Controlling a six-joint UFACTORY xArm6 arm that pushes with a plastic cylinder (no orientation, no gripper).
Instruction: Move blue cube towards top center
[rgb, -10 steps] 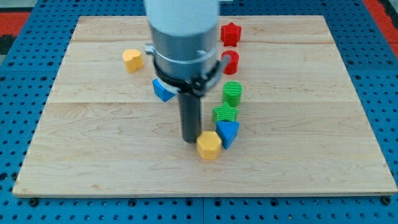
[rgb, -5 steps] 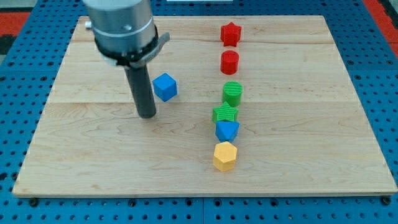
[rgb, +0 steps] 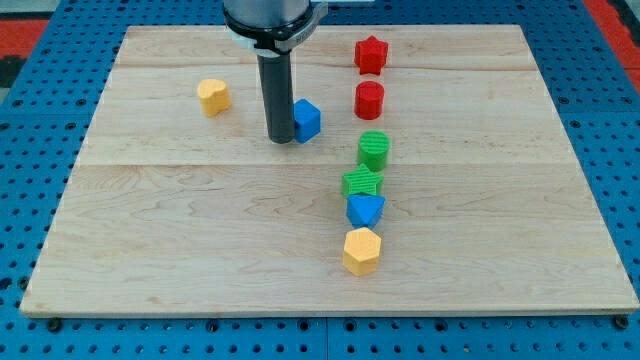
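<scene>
The blue cube (rgb: 306, 120) sits on the wooden board (rgb: 150, 220), a little above its middle. My tip (rgb: 279, 139) stands right against the cube's left side, touching or nearly touching it. The rod rises from there to the arm's grey body at the view's top.
A yellow block (rgb: 212, 96) lies to the left of the tip. To the right runs a column: red star (rgb: 371, 54), red cylinder (rgb: 369, 100), green cylinder (rgb: 374, 150), green block (rgb: 361, 183), blue triangular block (rgb: 365, 210), yellow hexagonal block (rgb: 361, 251).
My tip has moved right and up from the cube's lower left to its left side. The blue cube has shifted right and up. The yellow block at the upper left is uncovered.
</scene>
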